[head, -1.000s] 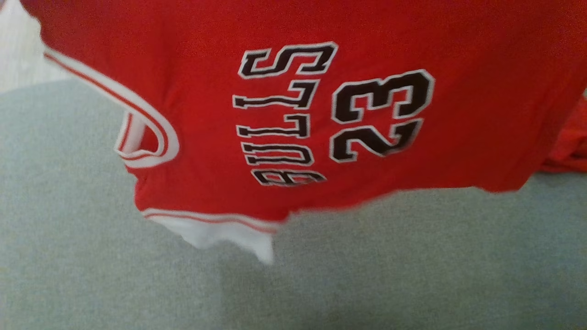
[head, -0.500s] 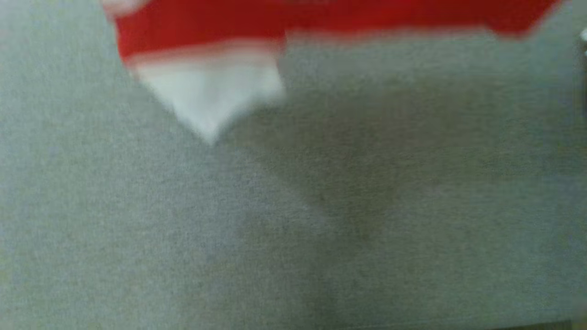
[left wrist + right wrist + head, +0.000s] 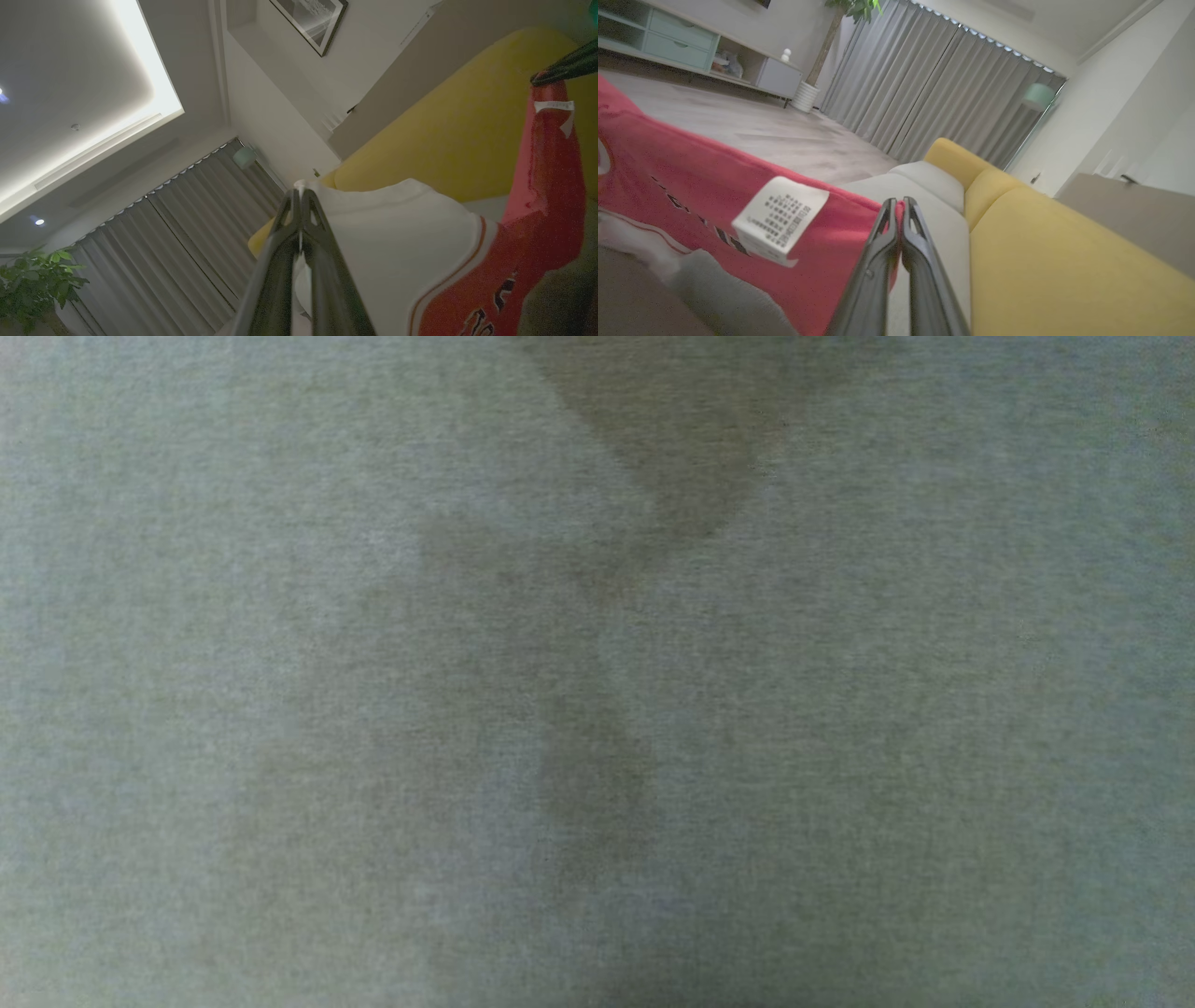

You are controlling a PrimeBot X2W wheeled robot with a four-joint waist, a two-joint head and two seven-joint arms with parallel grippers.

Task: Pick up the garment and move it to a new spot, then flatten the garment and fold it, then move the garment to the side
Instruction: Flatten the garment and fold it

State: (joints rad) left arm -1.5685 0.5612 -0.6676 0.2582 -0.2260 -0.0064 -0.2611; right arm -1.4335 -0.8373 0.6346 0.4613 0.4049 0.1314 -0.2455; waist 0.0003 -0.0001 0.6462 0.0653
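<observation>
The red-and-white garment (image 3: 467, 261) hangs in the air between two grips, its lower part cut off and its lettering hardly legible. The left fingers (image 3: 275, 270) pinch its white edge; the right fingers (image 3: 878, 266) pinch its red hem beside one care label (image 3: 780, 219). The head view gives blurred grey fabric (image 3: 280, 709) with soft shadows. One yellow sofa (image 3: 1064, 261), grey curtains (image 3: 934, 93) and one potted plant (image 3: 32, 275) stand around.
</observation>
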